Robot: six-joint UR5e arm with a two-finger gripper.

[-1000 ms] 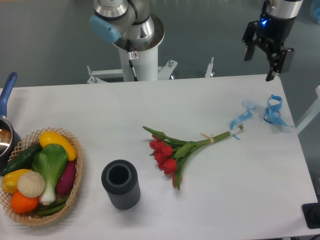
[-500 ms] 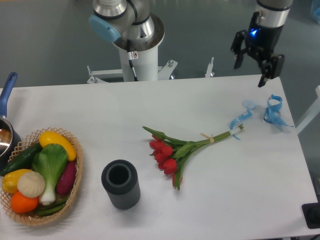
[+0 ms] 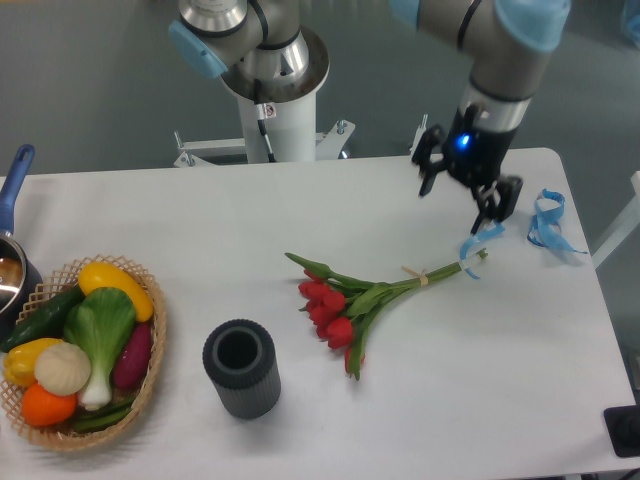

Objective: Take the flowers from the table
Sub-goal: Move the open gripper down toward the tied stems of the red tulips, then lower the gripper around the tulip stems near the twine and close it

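The flowers (image 3: 352, 303), a bunch of red tulips with green stems tied by a thin band, lie on the white table (image 3: 200, 220) right of centre, heads toward the lower left and stem ends toward the upper right. My gripper (image 3: 463, 199) is open and empty. It hangs over the table's far right part, above and a little left of the stem ends. Its two dark fingers (image 3: 497, 206) point down and stand apart.
Curly blue ribbons (image 3: 546, 222) lie at the right edge, one strand (image 3: 480, 240) by the stem ends. A dark ribbed cylinder vase (image 3: 241, 368) stands left of the tulips. A wicker basket (image 3: 150, 370) of vegetables sits at the front left, a pot (image 3: 12, 270) behind it.
My gripper has moved down and to the left, from beyond the table's far right corner to over the table near the stem ends. The flowers have not moved.
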